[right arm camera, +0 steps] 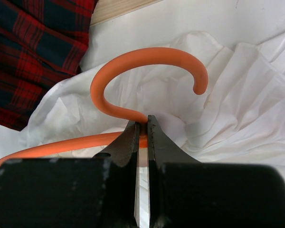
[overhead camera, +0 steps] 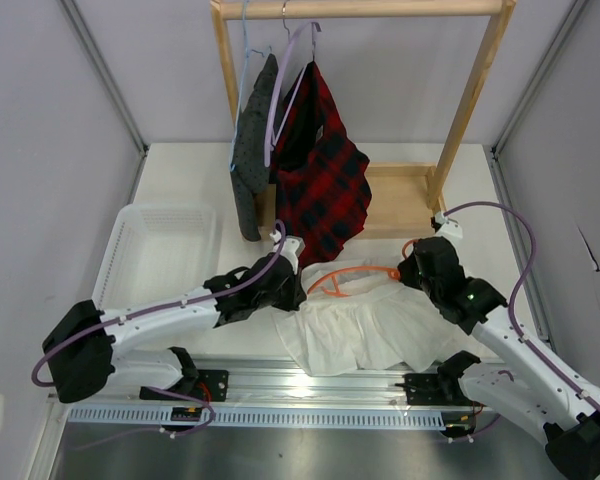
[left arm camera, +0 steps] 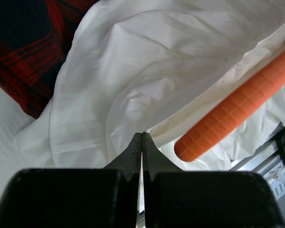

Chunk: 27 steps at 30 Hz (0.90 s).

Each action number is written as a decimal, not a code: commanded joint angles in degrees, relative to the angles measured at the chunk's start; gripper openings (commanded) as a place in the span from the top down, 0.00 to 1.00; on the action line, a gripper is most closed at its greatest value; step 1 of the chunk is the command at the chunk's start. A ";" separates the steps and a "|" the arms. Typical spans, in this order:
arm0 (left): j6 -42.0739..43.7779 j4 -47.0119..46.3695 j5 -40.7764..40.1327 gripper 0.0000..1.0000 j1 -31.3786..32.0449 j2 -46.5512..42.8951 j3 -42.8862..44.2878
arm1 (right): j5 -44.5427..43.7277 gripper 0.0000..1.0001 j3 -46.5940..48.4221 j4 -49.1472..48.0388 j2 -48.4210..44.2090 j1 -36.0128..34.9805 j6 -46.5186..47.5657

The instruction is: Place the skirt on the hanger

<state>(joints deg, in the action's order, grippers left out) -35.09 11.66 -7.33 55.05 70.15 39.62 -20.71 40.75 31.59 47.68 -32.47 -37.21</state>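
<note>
Left wrist view: the left gripper (left arm camera: 141, 137) is closed to a hairline slit. Its tips nip a fold of the white skirt (left arm camera: 147, 61), and creases fan out from the pinch. The orange hanger (left arm camera: 242, 104) lies on the cloth at 3 o'clock from the tips, near them but apart. The plaid garment (left arm camera: 23, 52) fills the corner at 10 o'clock.

In the right wrist view, the right gripper (right arm camera: 141, 124) is clamped narrow on the hanger's neck, just below the hook, which curls up and over toward 1 o'clock. One arm of the hanger runs off toward 8 o'clock across the skirt.

In the top external view, the skirt lies spread at 6 o'clock on the table (overhead camera: 180, 175), its near hem reaching the metal rail (overhead camera: 310, 385). The hanger rests along the skirt's 12 o'clock edge, between the two grippers. The plaid garment hangs from the wooden rack (overhead camera: 475, 90), its hem just beyond the hanger at 12 o'clock. A white basket (overhead camera: 130, 215) stands at 9 o'clock, apart from the skirt. Bare tabletop shows at 10 o'clock, between the basket and the grey garment (overhead camera: 252, 150), and at 2 o'clock beside the rack's base.
</note>
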 commanded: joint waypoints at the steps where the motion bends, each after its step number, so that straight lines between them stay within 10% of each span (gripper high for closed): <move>1: -0.42 0.99 -2.42 1.00 -0.73 -3.61 -0.16 | -3.72 1.00 1.26 -1.09 -0.04 0.83 -0.49; 27: 3.36 7.50 -2.78 1.00 -4.42 -7.31 6.26 | -3.90 1.00 -5.07 -4.87 -4.00 1.27 2.32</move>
<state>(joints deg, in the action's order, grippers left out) -34.17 16.93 -7.35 52.07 63.96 42.96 -20.97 36.64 26.63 45.06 -31.97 -37.36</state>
